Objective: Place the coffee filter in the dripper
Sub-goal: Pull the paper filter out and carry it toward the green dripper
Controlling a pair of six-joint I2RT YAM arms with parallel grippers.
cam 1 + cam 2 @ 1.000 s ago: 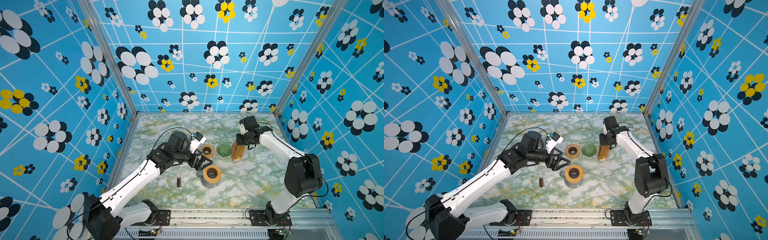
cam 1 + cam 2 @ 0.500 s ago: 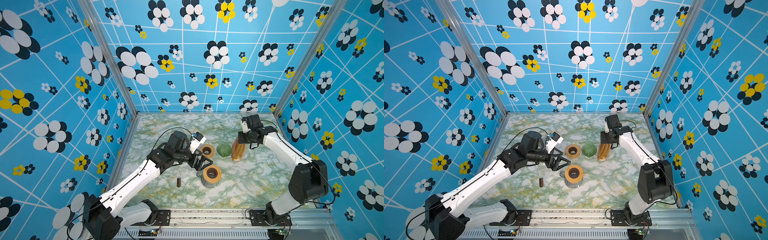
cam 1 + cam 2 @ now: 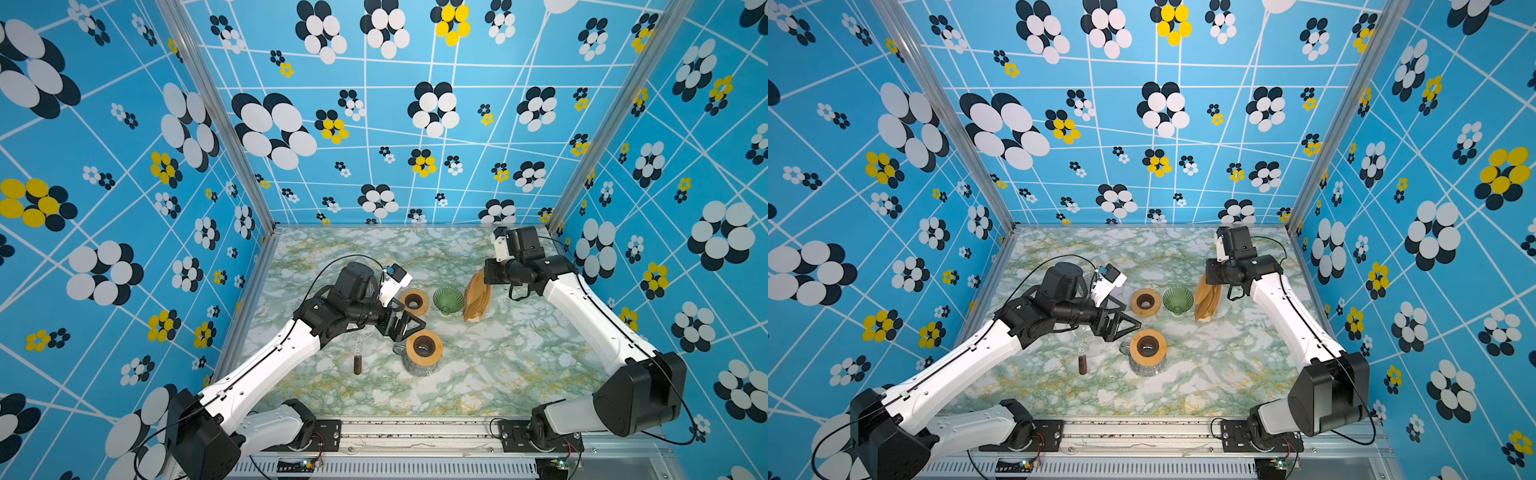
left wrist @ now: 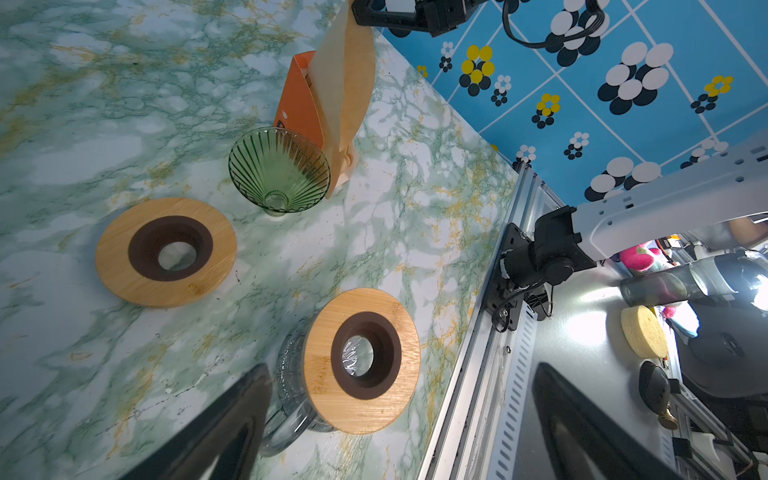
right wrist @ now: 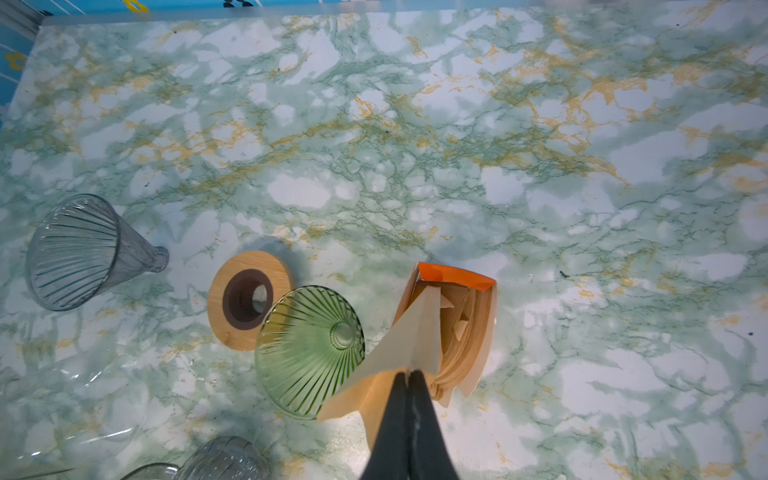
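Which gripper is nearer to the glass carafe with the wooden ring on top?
Left. The open left gripper hangs right beside the carafe. The right gripper is farther off, past the green dripper, pinching a coffee filter at the filter pack.

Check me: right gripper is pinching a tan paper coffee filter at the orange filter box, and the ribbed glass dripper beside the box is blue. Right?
One slip: the ribbed glass dripper beside the orange filter box is green, not blue, as the right wrist view shows. The rest stands: the right gripper is shut on the tan paper coffee filter at the box.
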